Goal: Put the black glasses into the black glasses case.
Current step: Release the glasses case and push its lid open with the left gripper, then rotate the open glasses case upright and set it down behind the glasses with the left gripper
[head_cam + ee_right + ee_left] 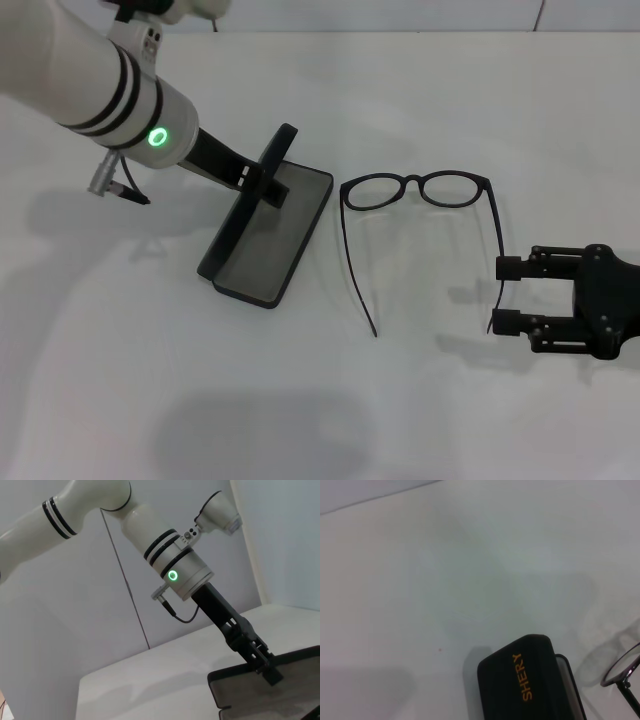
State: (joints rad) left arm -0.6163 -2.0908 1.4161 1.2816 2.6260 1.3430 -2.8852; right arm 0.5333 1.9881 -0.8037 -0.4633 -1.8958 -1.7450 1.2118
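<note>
Left gripper [262, 186] at the case [290, 237] lid, propping it open. Right gripper [508, 296] spread wide, one temple of the glasses [420, 190] below its fingertips. Close gently on that temple, lift level, carry toward the case.

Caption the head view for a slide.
Left gripper props the black glasses case open; right gripper hovers above a temple of the black glasses.

The black glasses case [268, 232] lies open on the table [420, 90], with the left gripper [262, 183] at its raised lid. The black glasses [425, 200] lie right of it, one temple arm below the right gripper's [506, 295] fingertips.
</note>
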